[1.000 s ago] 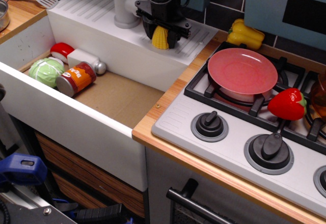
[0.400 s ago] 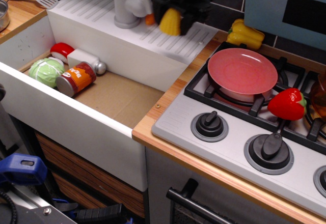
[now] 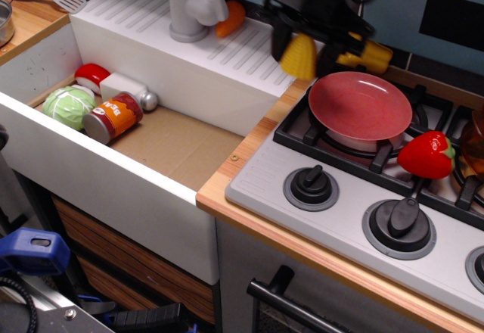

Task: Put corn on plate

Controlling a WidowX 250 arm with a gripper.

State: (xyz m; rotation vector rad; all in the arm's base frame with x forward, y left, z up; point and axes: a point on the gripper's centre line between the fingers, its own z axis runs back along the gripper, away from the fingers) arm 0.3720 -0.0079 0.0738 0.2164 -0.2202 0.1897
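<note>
The gripper (image 3: 301,51), closed around the corn (image 3: 299,57), has carried it from the sink's drainboard rightward to just left of the plate (image 3: 360,106), nearly ready for placing.

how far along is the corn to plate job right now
Pickup looks done: the gripper holds the corn off the drainboard, in the air beside the plate's left rim. In hand: carrying it across. Left: the pink plate on the stove burner is bare, so the corn must be moved over it and released.

Corn (image 3: 299,57) in fingers (image 3: 281,42), now carried rightward to plate (image 3: 360,106) edge
</note>
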